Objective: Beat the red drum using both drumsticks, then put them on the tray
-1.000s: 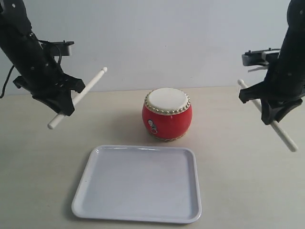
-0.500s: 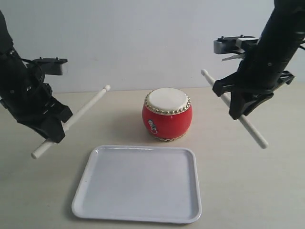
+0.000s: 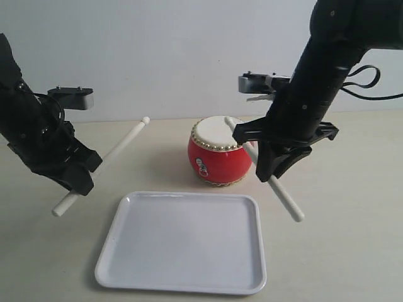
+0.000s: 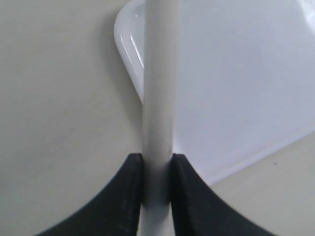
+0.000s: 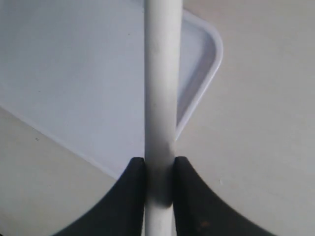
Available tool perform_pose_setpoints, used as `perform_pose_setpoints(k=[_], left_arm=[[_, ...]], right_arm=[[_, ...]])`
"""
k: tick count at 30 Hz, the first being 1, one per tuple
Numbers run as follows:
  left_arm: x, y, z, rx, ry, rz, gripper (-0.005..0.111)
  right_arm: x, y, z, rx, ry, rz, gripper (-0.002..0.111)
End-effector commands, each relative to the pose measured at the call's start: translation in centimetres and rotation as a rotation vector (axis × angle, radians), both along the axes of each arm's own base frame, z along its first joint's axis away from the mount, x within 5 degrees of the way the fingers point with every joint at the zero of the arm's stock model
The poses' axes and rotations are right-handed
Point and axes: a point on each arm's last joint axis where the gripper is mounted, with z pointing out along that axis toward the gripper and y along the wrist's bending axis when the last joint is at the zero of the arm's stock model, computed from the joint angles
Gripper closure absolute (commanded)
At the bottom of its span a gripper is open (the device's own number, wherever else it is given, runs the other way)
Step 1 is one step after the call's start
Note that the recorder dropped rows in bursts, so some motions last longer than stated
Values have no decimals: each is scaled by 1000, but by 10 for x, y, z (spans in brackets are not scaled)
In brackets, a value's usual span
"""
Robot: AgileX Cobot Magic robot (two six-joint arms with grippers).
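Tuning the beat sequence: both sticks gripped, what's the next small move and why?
Probably swing the right stick in toward the drum: its tip is at the drum's top edge, while the left stick has its tip short of the skin. The left gripper and right gripper each clamp a stick.

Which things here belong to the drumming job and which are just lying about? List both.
Belongs to the job:
- red drum
- tray
- left drumstick, clamped in the left end effector
- right drumstick, clamped in the right end effector

Just there:
- table
- wall
No stray objects show.
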Motion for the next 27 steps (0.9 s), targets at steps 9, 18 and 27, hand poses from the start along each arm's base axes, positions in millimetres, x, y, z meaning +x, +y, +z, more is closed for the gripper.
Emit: perform_pose_setpoints(k=[9, 18, 27], left_arm=[[-1, -4, 5, -43, -21, -1, 107], [3, 2, 3, 27, -71, -17, 107], [10, 1, 5, 15, -143, 2, 107]], right_arm=[[22, 10, 55, 76, -176, -69, 108], [40, -19, 43, 99, -124, -203, 108], [42, -17, 30, 116, -79, -203, 108]])
